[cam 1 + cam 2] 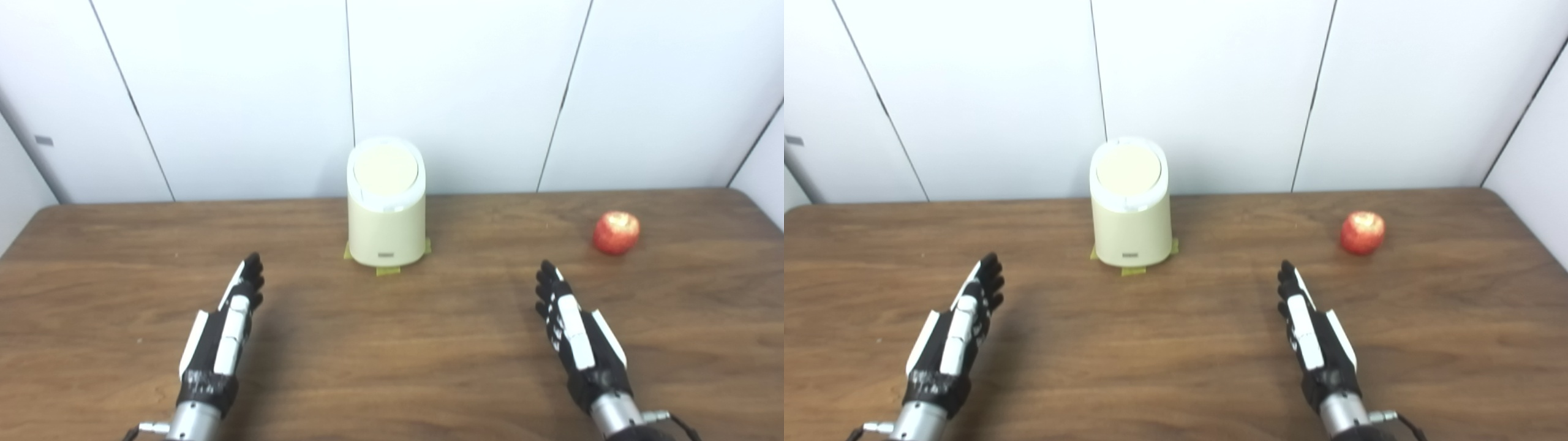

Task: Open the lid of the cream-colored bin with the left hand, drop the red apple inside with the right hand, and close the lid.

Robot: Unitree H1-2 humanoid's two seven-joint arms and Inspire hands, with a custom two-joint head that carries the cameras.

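Both hands empty, nothing started yet. My left hand (223, 334) rests low over the tabletop (392, 367), fingers extended and loosely apart, pointing roughly toward the bin (386, 228); my right hand (579, 334) mirrors it, also holding nothing. Bin sits centre-back near the wall, upright, on bits of yellow-green tape (388, 270); lid (385, 171) is down flat in its white rim. Apple (616, 233) is well right of the bin, ahead and slightly right of my right hand, alone on the wood. First step looks like the lid, left hand only. Can't tell the hinge side or catch from here, maybe the small tab at the rim's front. Plan: come in from front-left, fingertips at the lid's edge, lift or press gently so the bin doesn't slide or tip. Keep the left arm off to the side so the right has a clear drop path.
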